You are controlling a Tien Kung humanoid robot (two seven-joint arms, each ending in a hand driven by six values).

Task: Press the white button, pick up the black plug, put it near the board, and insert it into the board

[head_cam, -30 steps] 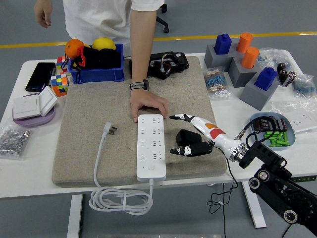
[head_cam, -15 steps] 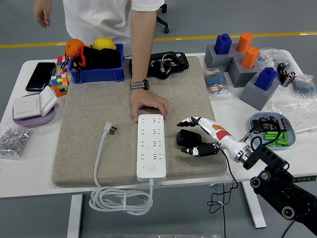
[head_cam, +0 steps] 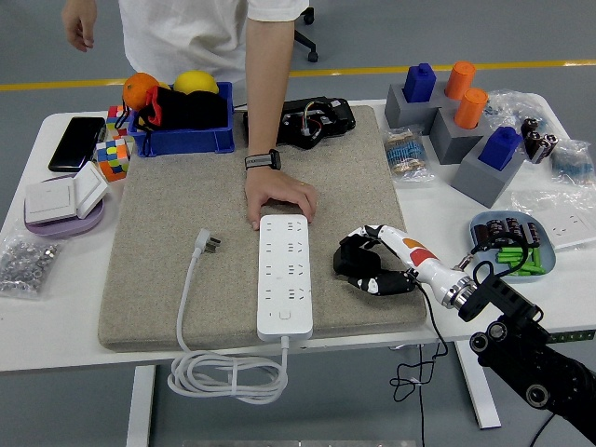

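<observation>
On the grey felt mat [head_cam: 186, 214], toward its near right corner, the right hand [head_cam: 377, 261] is seen with white-and-black fingers [head_cam: 371, 231] curled around the black plug [head_cam: 354, 260], clamped on it from above and from the near side. The black plug is a small, dark, rounded block, matte, partly covered by the fingers; its prongs cannot be made out. It lies on the mat just left of the palm, close beside the right edge of the white power strip [head_cam: 284, 275] but apart from it. The strip is long, with rows of sockets, and a white button [head_cam: 284, 316] is set at its near end, left of and slightly nearer than the hand. A white cable [head_cam: 223, 377] runs from that end, loops below the table edge, and ends in a white plug [head_cam: 206, 243] lying on the mat, further left. Beyond the hand and to its left, a person's hand [head_cam: 277, 197] is pressed on the far end of the strip. The left hand is not seen.
</observation>
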